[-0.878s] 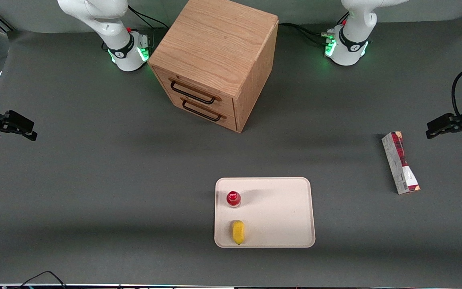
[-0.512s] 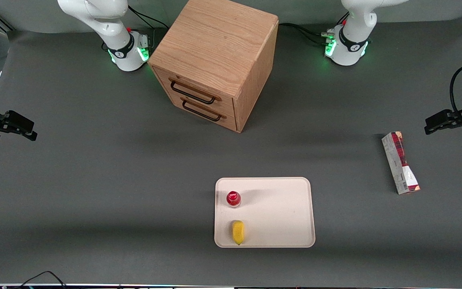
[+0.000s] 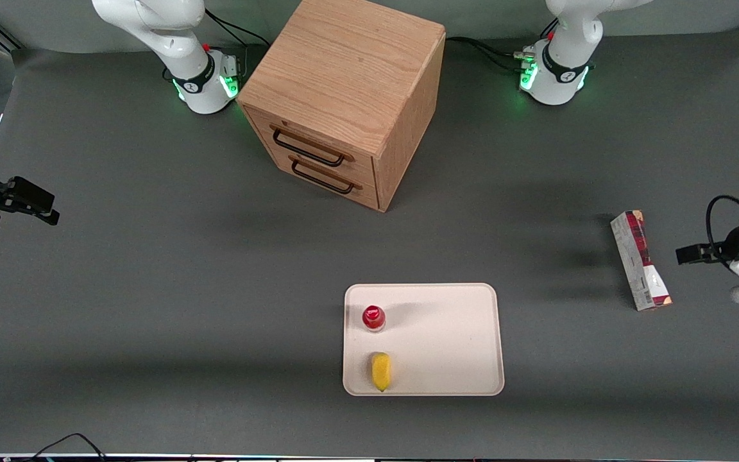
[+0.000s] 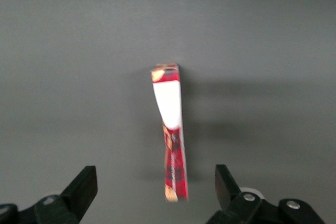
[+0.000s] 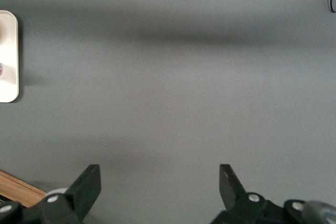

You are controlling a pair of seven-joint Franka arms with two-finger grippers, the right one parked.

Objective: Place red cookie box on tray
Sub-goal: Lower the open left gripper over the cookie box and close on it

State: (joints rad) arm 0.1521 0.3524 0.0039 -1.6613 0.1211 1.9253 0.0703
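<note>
Gripper [image 4: 153, 190]: spread wide, empty, near red cookie box [image 4: 170, 140] | box to be straddled mid-length across its narrow width | tray [image 3: 453, 340]: bare half to be used

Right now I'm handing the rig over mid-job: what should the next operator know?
Gripper: open, empty, beside the red cookie box at the working arm's end of the table, not touching it.
Red cookie box: lying on the table, well apart from the tray.
Tray: already holds a red-capped bottle and a yellow item; the rest is bare.
Done: nothing.
Left: grasp, carry, set the box on the tray.
</note>
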